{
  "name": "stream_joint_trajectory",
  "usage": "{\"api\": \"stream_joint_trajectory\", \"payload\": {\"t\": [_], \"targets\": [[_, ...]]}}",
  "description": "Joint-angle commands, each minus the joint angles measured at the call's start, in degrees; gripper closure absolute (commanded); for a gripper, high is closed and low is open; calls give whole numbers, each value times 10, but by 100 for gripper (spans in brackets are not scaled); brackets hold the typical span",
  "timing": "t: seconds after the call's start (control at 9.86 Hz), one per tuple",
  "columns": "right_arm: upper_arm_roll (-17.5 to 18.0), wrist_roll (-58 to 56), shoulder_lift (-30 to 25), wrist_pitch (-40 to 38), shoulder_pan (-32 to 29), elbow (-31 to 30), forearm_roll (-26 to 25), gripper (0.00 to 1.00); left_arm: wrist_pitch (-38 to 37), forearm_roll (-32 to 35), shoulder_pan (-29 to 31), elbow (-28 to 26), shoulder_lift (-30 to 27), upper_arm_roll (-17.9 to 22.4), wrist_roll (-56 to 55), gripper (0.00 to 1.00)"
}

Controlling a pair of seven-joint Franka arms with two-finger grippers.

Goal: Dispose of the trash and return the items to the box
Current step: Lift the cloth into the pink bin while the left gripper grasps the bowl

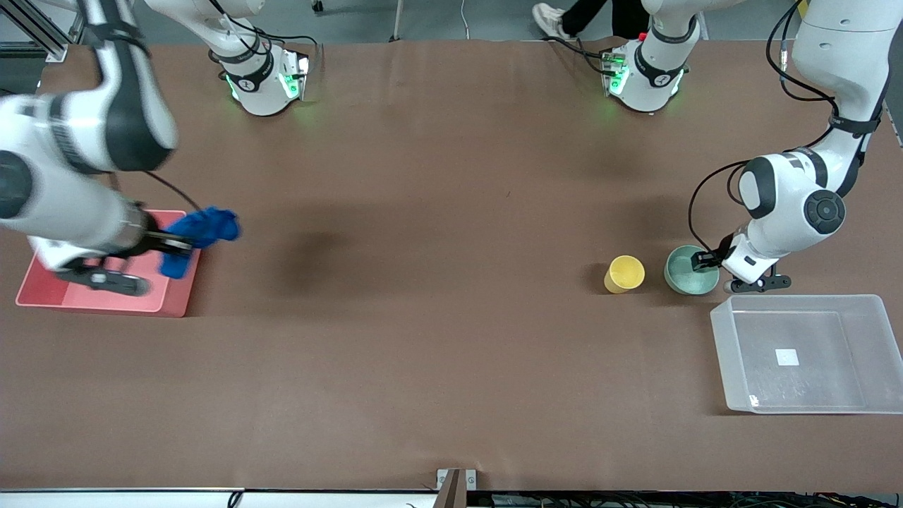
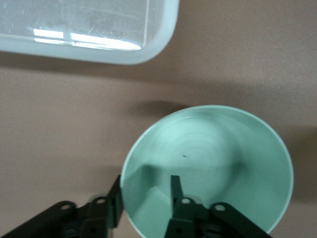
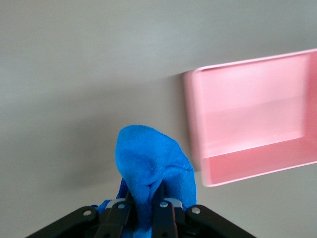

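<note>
- Right gripper, over the pink bin's edge: clamped on the soft, light cloth; you hold a fold.
- Left gripper: straddles the bowl's stiff, slippery rim beside the cup; close your hold there.

Left pincer straddles mint bowl rim; clear tub near.
</note>
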Motion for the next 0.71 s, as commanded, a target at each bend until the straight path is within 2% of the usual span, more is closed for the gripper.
{"api": "stream_joint_trajectory", "payload": {"t": [0.0,0.2,0.3,0.51,0.61], "targets": [[-99,-176,9,31,-5,-8,-4,99,7,3,4,1,8,-1,9,95],[-174,-296,13,166,-8,-90,-4,99,-18,5,2,8,-35,-3,35,99],[-194,-326,15,259,-10,-150,-4,99,-70,6,3,37,-53,-11,39,100],[-220,-343,48,435,-13,-246,-4,98,-209,4,3,152,-61,-17,40,100],[-222,-343,71,474,-15,-258,1,98,-245,4,5,205,-55,-17,48,100]]}}
